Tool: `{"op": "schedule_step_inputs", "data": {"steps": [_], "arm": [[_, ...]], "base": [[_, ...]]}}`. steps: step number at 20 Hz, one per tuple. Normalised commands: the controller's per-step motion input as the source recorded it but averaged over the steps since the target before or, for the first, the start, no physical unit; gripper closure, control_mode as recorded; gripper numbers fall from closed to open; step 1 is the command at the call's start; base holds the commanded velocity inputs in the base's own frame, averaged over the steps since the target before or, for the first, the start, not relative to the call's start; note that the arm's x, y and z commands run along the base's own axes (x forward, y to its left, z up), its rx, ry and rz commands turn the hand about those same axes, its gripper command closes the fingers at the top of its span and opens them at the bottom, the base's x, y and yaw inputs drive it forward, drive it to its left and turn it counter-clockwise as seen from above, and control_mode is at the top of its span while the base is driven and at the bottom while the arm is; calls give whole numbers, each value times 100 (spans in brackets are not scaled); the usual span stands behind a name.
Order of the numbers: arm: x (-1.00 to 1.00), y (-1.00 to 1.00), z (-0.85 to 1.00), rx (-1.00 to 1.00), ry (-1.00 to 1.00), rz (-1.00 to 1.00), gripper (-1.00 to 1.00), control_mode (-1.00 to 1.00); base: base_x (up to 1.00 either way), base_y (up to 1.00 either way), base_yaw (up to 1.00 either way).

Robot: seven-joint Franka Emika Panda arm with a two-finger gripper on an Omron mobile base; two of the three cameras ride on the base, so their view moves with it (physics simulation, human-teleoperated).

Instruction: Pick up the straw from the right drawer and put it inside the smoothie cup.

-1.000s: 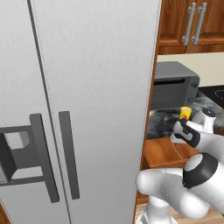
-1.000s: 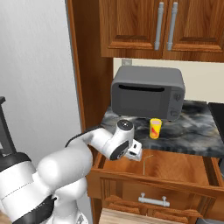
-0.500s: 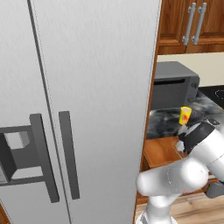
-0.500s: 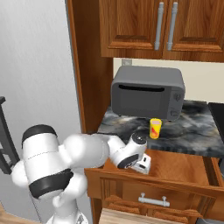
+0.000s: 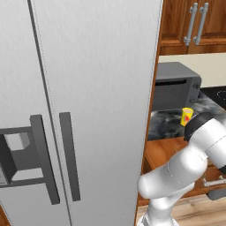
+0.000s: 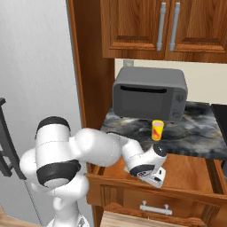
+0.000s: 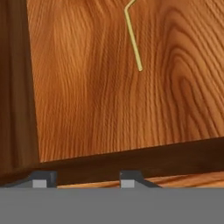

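Left base view: from here we mostly get the big grey fridge on the left. The microwave sits on the dark marbled counter, and the smoothie cup stands upright just in front of it, yellow with a red mark. The arm bends down low at the right edge, so we can't make out the hand from this side.

Right base view: this side gives us what the other doesn't, the right drawer pulled open, with its short silver handle on the front. The gripper is above the drawer, over its front edge, well below the cup on the counter edge. The upper cabinets hang above the microwave. We can't spot the straw from here.

Hand view: finally the straw. It's a skinny pale olive stick lying flat on the wooden drawer floor, with a bend near its top end, and it lies well ahead of the fingertips.

Fingers: we see two dark tips set apart with nothing between them, so not gripping anything.
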Motion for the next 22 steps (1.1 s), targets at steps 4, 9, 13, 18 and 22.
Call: {"op": "schedule_step_inputs", "data": {"steps": [4, 9, 13, 18, 22], "arm": [[-97, -37, -34, 1, 7, 0, -100, -100], [-100, -54, -35, 3, 2, 0, -100, -100], [-100, -49, -25, 1, 1, -1, -100, -100], [-100, -53, -1, 2, 0, 0, -100, -100], [3, 42, 38, -7, 0, -9, -100, -100]], "base": [[0, 0, 0], [0, 0, 0], [0, 0, 0], [0, 0, 0], [0, 0, 0]]}}
